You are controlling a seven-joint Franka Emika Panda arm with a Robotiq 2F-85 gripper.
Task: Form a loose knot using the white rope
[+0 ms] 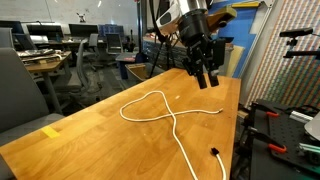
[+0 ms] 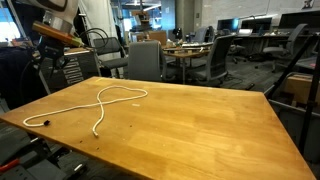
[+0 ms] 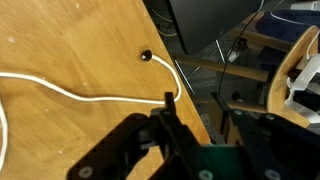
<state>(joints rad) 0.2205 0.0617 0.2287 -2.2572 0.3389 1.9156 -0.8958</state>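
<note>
The rope [image 1: 150, 97] lies flat on the table [image 1: 90, 140], right of the middle in one exterior view and on the left half in the other. It makes one open loop whose strands cross once on the near side. Whether this is more than a plain crossing cannot be told. In an exterior view, one tail runs right from the crossing toward the table's right edge, and the other runs nearer and leaves the picture at the bottom. A short piece with a dark tip [image 1: 215, 152] lies close to the near right edge. In an exterior view the rope [image 2: 120, 95] sends one tail left to a dark tip [image 2: 28, 122] near the table's left edge. The second tail ends nearer, toward the front edge.

In the wrist view the rope [image 3: 80, 97] crosses the wood from the left and bends up beside the table edge. It ends in a dark tip [image 3: 145, 56].

The gripper [image 1: 206, 80] hangs in the air over the near right edge of the table, above the dark-tipped end and clear of the rope. Its fingers [image 1: 198, 72] point down, a little apart, with nothing between them.

Office chairs [image 2: 145, 60] stand beyond the table.
</note>
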